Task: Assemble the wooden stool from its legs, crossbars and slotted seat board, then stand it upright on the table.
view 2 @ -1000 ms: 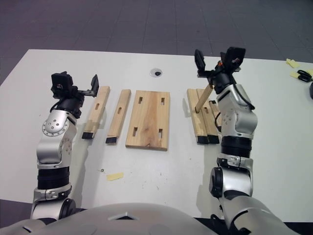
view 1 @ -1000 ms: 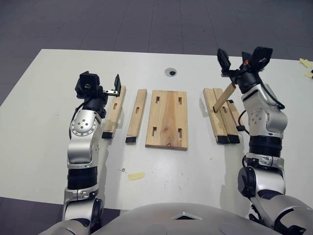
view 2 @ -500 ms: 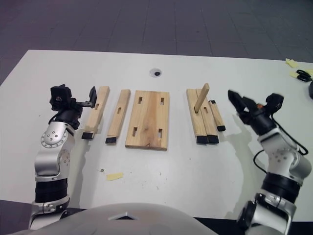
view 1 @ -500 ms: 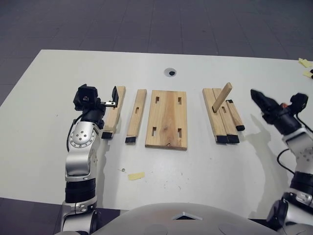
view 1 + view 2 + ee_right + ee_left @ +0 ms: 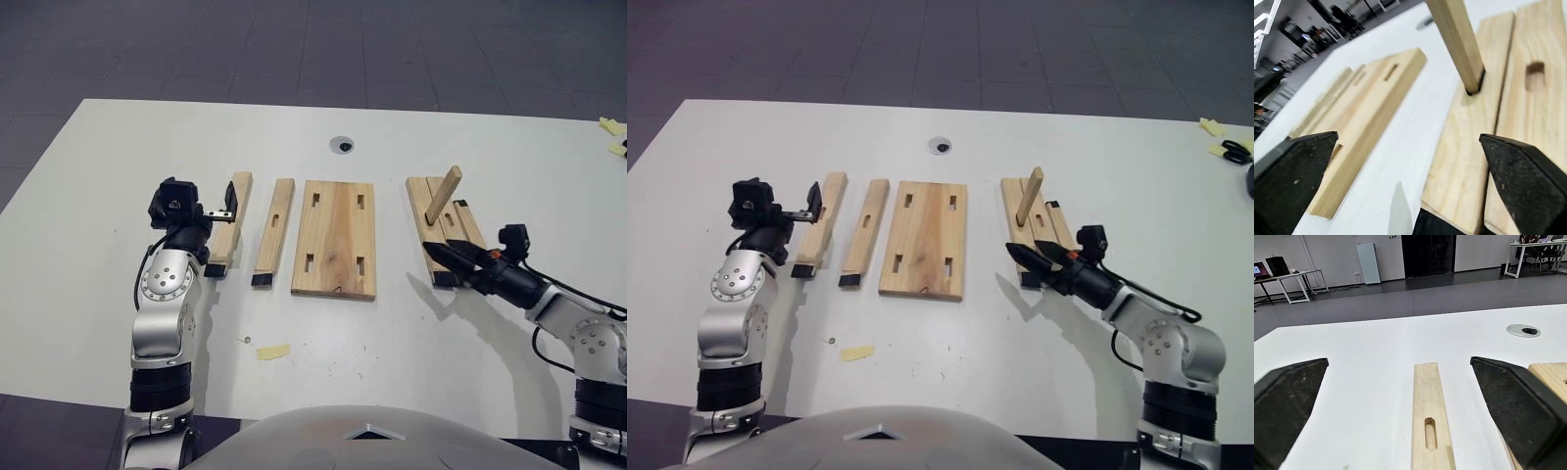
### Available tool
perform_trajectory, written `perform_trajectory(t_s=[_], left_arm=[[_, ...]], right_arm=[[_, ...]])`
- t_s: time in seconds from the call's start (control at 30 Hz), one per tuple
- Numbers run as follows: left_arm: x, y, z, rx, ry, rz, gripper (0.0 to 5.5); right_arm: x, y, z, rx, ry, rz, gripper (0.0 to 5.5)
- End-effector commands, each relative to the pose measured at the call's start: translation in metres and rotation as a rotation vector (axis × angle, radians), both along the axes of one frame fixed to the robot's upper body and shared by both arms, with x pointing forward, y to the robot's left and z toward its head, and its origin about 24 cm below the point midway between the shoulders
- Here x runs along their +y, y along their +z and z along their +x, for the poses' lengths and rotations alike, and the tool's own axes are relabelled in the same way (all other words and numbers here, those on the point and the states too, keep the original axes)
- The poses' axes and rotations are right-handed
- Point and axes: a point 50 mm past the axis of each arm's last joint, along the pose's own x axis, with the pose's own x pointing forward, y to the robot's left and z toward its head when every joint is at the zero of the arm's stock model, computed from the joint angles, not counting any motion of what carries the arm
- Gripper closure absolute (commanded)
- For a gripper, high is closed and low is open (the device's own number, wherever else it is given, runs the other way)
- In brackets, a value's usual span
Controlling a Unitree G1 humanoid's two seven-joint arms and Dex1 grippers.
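my left claw (image 5: 1400, 406), spread, hovers above the table by the leftmost leg (image 5: 230, 220), not yet around it; my right claw (image 5: 1029, 253), spread, faces the right legs (image 5: 438, 235), one holding a slotted crossbar (image 5: 446, 194); seat board (image 5: 336, 238) lies mid-frame.

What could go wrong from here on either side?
1. The crossbar stands tilted and unheld in the inner right leg; the open right gripper, low near that leg's near end, could jolt it out.
2. The open left gripper hovers above the leftmost leg; lowering and closing off-centre might skew it.
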Motion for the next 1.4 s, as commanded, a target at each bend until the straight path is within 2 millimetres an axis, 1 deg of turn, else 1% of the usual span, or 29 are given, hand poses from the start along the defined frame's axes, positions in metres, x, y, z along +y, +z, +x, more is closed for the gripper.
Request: perform_trajectory(t_s=[0.03,0.1,0.13,0.3,0.4,0.5,0.6,0.63,0.73,0.83,0.9,1.07,1.2,1.3,1.37,1.4], left_arm=[[0.001,-0.005,-0.004,0.022,0.014,0.011,0.10],[0.000,-0.006,-0.004,0.024,0.015,0.012,0.10],[-0.001,-0.006,-0.004,0.024,0.015,0.012,0.10],[-0.002,-0.006,-0.002,0.017,0.010,0.019,0.10],[-0.003,-0.006,-0.001,0.016,0.008,0.018,0.10],[-0.005,-0.007,0.000,0.016,-0.001,0.018,0.10],[-0.007,-0.008,0.001,0.015,-0.004,0.019,0.10],[-0.008,-0.008,0.001,0.015,-0.006,0.021,0.10],[-0.012,-0.010,0.000,0.012,-0.010,0.015,0.10],[-0.018,-0.014,-0.004,0.017,-0.005,0.003,0.10],[-0.021,-0.016,-0.005,0.019,-0.003,-0.001,0.10],[-0.025,-0.018,-0.009,0.009,0.026,-0.023,0.10],[-0.032,-0.025,-0.017,0.022,0.044,-0.036,0.10],[-0.037,-0.027,-0.021,0.025,0.053,-0.042,0.10],[-0.038,-0.027,-0.022,0.021,0.064,-0.044,0.10],[-0.038,-0.027,-0.022,0.019,0.070,-0.047,0.10]], right_arm=[[0.005,-0.003,0.006,-0.001,-0.076,-0.069,0.11],[0.010,0.002,0.010,-0.032,-0.078,-0.037,0.11],[0.012,0.002,0.010,-0.026,-0.072,-0.048,0.11],[0.007,-0.012,0.002,0.066,-0.010,-0.264,0.11],[0.010,-0.014,-0.001,0.112,0.035,-0.331,0.11],[0.018,-0.007,0.003,0.101,0.064,-0.397,0.11],[0.026,0.001,0.008,0.098,0.073,-0.419,0.11],[0.026,0.002,0.008,0.124,0.052,-0.417,0.11],[0.025,0.007,0.012,0.153,0.009,-0.456,0.55],[0.022,0.014,0.018,0.132,-0.001,-0.512,0.94],[0.020,0.014,0.019,0.135,-0.003,-0.546,1.27],[0.007,0.012,0.012,0.166,0.033,-0.649,2.04],[-0.005,0.015,0.016,0.160,0.067,-0.728,2.78],[-0.012,0.018,0.019,0.160,0.083,-0.762,3.21],[-0.015,0.019,0.021,0.158,0.088,-0.773,3.44],[-0.016,0.019,0.023,0.155,0.090,-0.774,3.44]])
